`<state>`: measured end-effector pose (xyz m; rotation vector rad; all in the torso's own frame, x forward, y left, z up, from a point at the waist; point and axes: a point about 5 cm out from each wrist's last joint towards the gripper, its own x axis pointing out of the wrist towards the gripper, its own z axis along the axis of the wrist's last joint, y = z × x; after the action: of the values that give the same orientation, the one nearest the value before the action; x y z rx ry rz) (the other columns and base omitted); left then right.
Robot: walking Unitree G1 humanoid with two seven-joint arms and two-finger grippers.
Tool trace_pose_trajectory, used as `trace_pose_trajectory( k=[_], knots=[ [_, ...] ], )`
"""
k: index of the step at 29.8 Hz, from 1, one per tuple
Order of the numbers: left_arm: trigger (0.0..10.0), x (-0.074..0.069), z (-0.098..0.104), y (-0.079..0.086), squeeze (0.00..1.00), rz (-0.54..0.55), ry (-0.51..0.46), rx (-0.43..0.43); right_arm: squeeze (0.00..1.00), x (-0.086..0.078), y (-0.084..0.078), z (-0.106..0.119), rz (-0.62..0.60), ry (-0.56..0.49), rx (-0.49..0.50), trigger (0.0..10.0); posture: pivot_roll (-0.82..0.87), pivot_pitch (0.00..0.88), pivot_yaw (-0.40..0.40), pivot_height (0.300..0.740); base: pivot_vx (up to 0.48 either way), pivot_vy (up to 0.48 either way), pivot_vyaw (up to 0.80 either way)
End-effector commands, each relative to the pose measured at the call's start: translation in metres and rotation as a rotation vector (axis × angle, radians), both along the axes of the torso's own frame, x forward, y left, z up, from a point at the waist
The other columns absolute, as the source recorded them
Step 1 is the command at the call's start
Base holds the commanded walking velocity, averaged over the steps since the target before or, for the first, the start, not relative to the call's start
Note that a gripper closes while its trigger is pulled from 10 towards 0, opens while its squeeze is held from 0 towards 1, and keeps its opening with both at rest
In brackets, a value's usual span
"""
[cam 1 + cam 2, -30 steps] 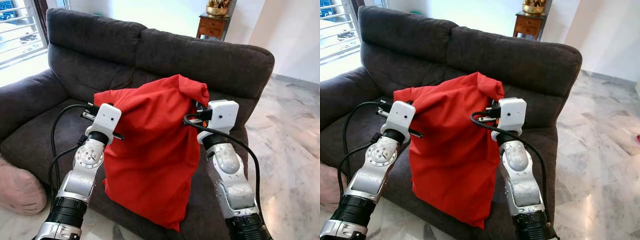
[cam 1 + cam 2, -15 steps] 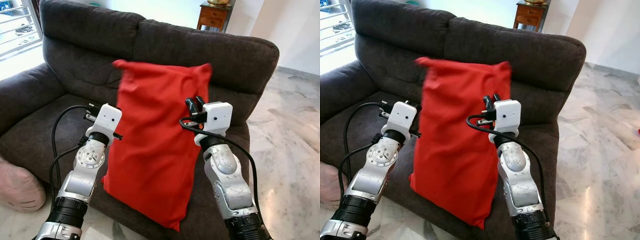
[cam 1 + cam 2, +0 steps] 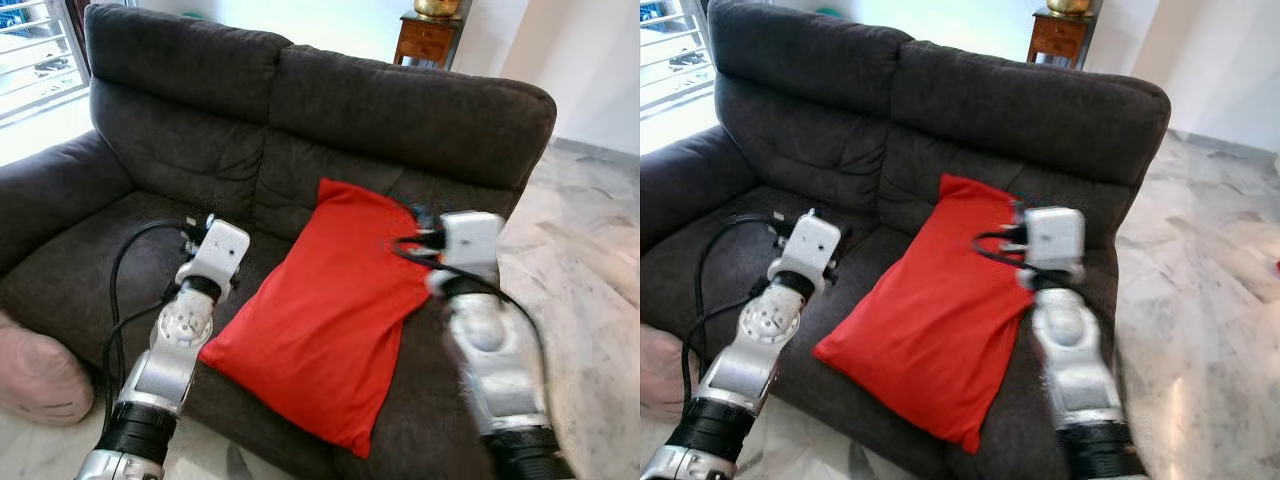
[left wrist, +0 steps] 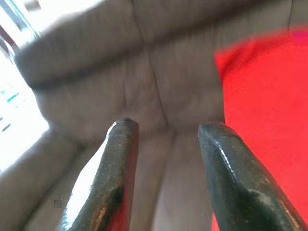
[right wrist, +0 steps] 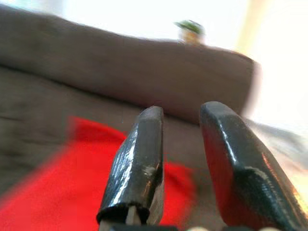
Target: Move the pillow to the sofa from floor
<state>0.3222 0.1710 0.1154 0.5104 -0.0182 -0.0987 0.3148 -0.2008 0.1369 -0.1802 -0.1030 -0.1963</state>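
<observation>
1. The red pillow [image 3: 335, 320] lies on the seat of the dark grey sofa [image 3: 400, 110]. Its top corner leans on the backrest, and its low corner hangs a little over the front edge of the seat
2. The left pincer [image 4: 166, 173] hovers over the seat, just beside the pillow. Its two fingers are apart and hold nothing
3. The right pincer [image 5: 185, 163] is above the right edge of the pillow. Its fingers are also apart, with nothing between them
4. I judge the placing is nearly done; the step in hand is to take the arms away
5. To do it well, lift both arms straight back and clear of the cloth, so no finger catches the cover and drags the pillow off the edge
6. A pink cushion [image 3: 40, 380] stays on the floor at the left
</observation>
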Motion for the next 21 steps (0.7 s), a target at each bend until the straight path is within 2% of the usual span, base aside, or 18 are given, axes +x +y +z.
trace_pose_trajectory(
  k=[1,3,4,7,8,9,10,11,13,14,16,18,20,21],
  knots=[
    [10.0,-0.005,-0.020,0.011,0.00,0.047,0.064,-0.004,0.00,-0.009,-0.026,-0.032,-0.105,0.107,-0.015,10.0,0.03,0.000,-0.080,0.740,0.000,0.000,0.00],
    [10.0,-0.010,-0.033,0.020,0.00,0.081,0.104,-0.010,0.00,-0.017,-0.041,-0.049,-0.159,0.175,-0.039,10.0,0.04,0.000,-0.079,0.740,0.000,0.000,0.00],
    [10.0,-0.017,-0.047,0.029,0.00,0.124,0.152,-0.019,0.00,-0.028,-0.053,-0.070,-0.210,0.248,-0.042,10.0,0.04,0.000,-0.078,0.740,0.000,0.000,0.00],
    [10.0,-0.030,-0.068,0.042,0.00,0.182,0.230,-0.030,0.00,-0.047,-0.068,-0.100,-0.280,0.368,-0.028,10.0,0.04,0.000,-0.074,0.740,0.000,0.000,0.00],
    [10.0,-0.030,-0.068,0.042,0.00,0.182,0.230,-0.030,0.00,-0.047,-0.068,-0.100,-0.280,0.368,-0.028,10.0,0.04,0.000,-0.074,0.740,0.000,0.000,0.00],
    [10.0,-0.041,-0.082,0.048,0.00,0.211,0.283,-0.037,0.00,-0.062,-0.072,-0.120,-0.306,0.454,0.005,10.0,0.04,0.000,-0.070,0.740,0.000,0.000,0.00],
    [10.0,-0.046,-0.089,0.051,0.00,0.223,0.307,-0.041,0.00,-0.069,-0.074,-0.130,-0.316,0.498,0.015,10.0,0.04,0.000,-0.069,0.740,0.000,0.000,0.00],
    [10.0,-0.046,-0.089,0.051,0.00,0.223,0.307,-0.041,0.00,-0.069,-0.074,-0.130,-0.316,0.498,0.015,10.0,0.04,0.000,-0.069,0.740,0.000,0.000,0.00],
    [10.0,-0.063,-0.110,0.055,0.00,0.260,0.378,-0.062,0.00,-0.090,-0.073,-0.157,-0.322,0.623,0.041,10.0,0.04,0.000,-0.063,0.740,0.000,0.000,0.00],
    [10.0,-0.063,-0.110,0.055,0.00,0.260,0.378,-0.062,0.00,-0.090,-0.073,-0.157,-0.322,0.623,0.041,10.0,0.04,0.000,-0.063,0.740,0.000,0.000,0.00],
    [10.0,-0.075,-0.124,0.059,0.00,0.303,0.433,-0.099,0.00,-0.105,-0.071,-0.173,-0.324,0.705,0.073,10.0,0.04,0.000,-0.063,0.740,0.000,0.000,0.00],
    [10.0,-0.079,-0.128,0.062,0.00,0.320,0.451,-0.109,0.00,-0.110,-0.070,-0.178,-0.324,0.729,0.076,10.0,0.04,0.000,-0.063,0.740,0.000,0.000,0.00],
    [10.0,-0.091,-0.141,0.069,0.00,0.375,0.506,-0.139,0.00,-0.128,-0.069,-0.191,-0.353,0.807,0.092,10.0,0.05,0.000,-0.064,0.740,0.000,0.000,0.00],
    [10.0,-0.094,-0.143,0.071,0.00,0.384,0.518,-0.137,0.00,-0.131,-0.070,-0.193,-0.365,0.818,0.099,10.0,0.05,0.000,-0.063,0.740,0.000,0.000,0.00]
  ],
)
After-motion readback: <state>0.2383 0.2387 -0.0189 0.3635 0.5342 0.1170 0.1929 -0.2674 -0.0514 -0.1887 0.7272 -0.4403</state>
